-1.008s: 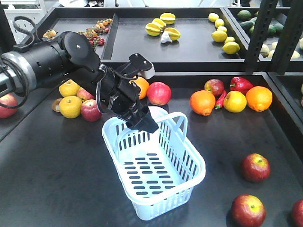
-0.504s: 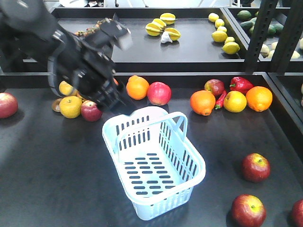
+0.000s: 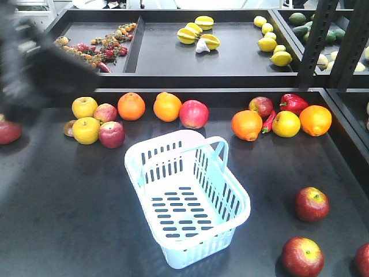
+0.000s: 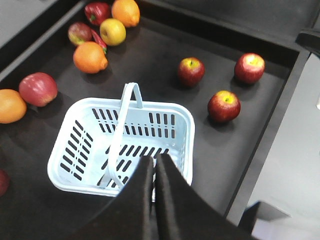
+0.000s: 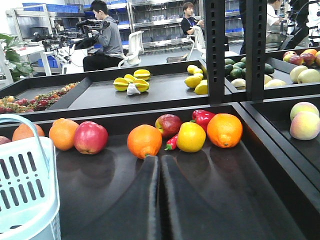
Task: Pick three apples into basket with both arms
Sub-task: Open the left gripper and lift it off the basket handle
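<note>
At the near edge of the dark table [image 3: 69, 202], 3 dark red apples are seen at the front view's 4 to 5 o'clock. 1 [image 3: 302, 257] lies closest, 1 [image 3: 363, 261] is cut by the frame edge, and 1 [image 3: 312, 203] lies a little farther back. All 3 are on the table outside the basket [image 3: 196, 251], well apart from it at its 3 to 4 o'clock.

The basket is set upright at the middle of the table, with 1 hoop handle seen raised. In the left wrist view the left gripper [image 4: 153, 159] is shown with its jaws pressed together tip to tip. The tips are seen against the basket's near rim, but how high above it cannot be told. In the right wrist view the right gripper [image 5: 160, 161] is held low over bare table, jaws likewise squeezed tight together, with the basket at its 9 o'clock.

Beyond the basket, at 12 o'clock, oranges [image 3: 168, 107] and a red pepper [image 3: 293, 102] are laid along the table's far edge. The left arm [image 3: 26, 69] is seen only as a dark blur at 10 o'clock. Farthest back, yellow fruits [image 3: 199, 32] are lying in a tray [image 3: 242, 57].
</note>
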